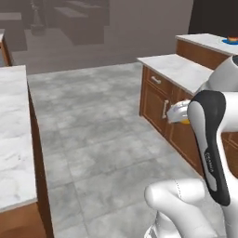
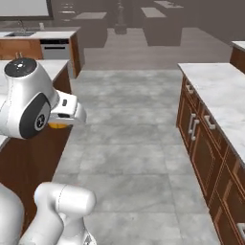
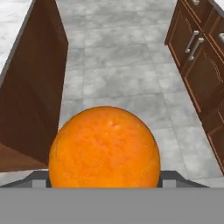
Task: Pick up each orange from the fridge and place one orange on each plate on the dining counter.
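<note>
You are in the middle of the task, in the carrying part. The gripper (image 3: 104,186) is clenched around the bright orange (image 3: 104,148), which sits at about 6 o'clock in the hand view and hides the finger tips almost fully. In the left base view you see a small piece of the same orange at about 3 o'clock, under the white hand; in the right base view it peeks out at about 9 o'clock. So, in my judgement, the second pick from the fridge is done, and one orange lies on a plate already. The base stands in the aisle on the grey tile floor (image 1: 97,139), between a marbled counter (image 1: 14,139) and the wooden cabinets (image 1: 160,107). At about 2 o'clock in the left base view, far away, a blue plate (image 1: 231,41) rests on a counter top. What is left: put this orange on the other plate.
</note>
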